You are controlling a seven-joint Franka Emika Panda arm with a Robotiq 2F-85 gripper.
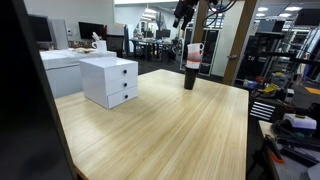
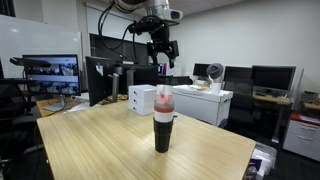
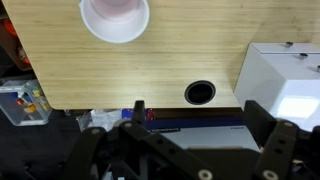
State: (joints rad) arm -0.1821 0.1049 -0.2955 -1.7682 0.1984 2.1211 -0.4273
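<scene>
A tall stack, a dark cup with a pink-and-white cup on top (image 1: 192,65) (image 2: 163,118), stands upright on the light wooden table (image 1: 170,130) (image 2: 110,145). From above in the wrist view its pink round mouth (image 3: 115,17) shows at the top left. My gripper (image 1: 183,12) (image 2: 160,45) (image 3: 200,115) hangs high above the table, well clear of the stack. Its jaws stand wide open with nothing between them. The table edge and a round cable hole (image 3: 200,92) lie below the fingers.
A white three-drawer box (image 1: 110,80) (image 2: 143,98) (image 3: 285,80) sits on the table near one edge. Desks, monitors and shelves surround the table. A wooden post (image 1: 236,40) stands behind it.
</scene>
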